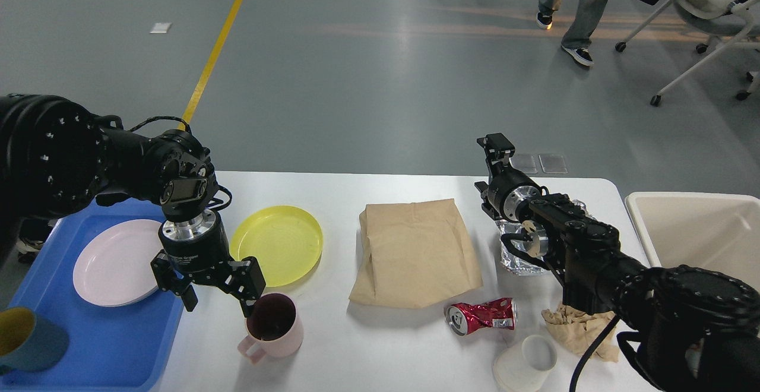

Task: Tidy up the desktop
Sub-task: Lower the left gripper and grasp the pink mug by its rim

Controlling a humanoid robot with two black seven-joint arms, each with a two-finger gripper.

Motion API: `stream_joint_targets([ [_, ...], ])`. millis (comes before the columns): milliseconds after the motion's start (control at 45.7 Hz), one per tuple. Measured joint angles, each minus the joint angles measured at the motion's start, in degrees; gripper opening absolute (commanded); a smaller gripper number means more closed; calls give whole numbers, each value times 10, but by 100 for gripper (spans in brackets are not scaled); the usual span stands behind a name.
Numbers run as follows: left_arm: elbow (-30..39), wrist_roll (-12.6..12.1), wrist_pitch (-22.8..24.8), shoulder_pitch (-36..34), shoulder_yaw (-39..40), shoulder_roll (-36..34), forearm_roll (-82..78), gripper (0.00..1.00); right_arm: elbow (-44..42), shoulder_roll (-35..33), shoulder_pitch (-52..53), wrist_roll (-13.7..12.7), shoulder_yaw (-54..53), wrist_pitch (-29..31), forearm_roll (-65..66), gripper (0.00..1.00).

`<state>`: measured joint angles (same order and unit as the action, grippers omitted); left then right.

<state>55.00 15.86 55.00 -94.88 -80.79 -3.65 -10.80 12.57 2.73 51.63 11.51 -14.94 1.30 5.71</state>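
The white desktop (368,350) holds a pink mug (274,328), a yellow plate (279,242), a flat brown paper bag (415,252), a crushed red can (482,315), crumpled foil (518,256), a crumpled brown paper wad (579,328) and an upright white paper cup (525,365). My left gripper (218,300) points down and is open. Its right finger is at the mug's left rim and its left finger is over the tray's edge. My right gripper (497,145) hovers over the far edge beyond the foil, seen end-on.
A blue tray (113,344) at the left holds a pale pink plate (116,261) and a teal cup (27,338). A cream bin (700,231) stands off the table's right end. A person's legs (579,6) and an office chair (706,6) are on the floor behind.
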Motion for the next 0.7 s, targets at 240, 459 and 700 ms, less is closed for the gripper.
stream_joint_targets([
  [240, -36, 0, 0, 32, 7, 2, 3, 96, 0, 0, 0, 0, 0, 0, 0, 100],
  [459, -76, -8, 0, 79, 39, 4, 4, 94, 0, 0, 0, 0, 0, 0, 0, 100],
  [700, -112, -82, -7, 122, 80, 4, 4, 75, 0, 0, 0, 0, 0, 0, 0, 100],
])
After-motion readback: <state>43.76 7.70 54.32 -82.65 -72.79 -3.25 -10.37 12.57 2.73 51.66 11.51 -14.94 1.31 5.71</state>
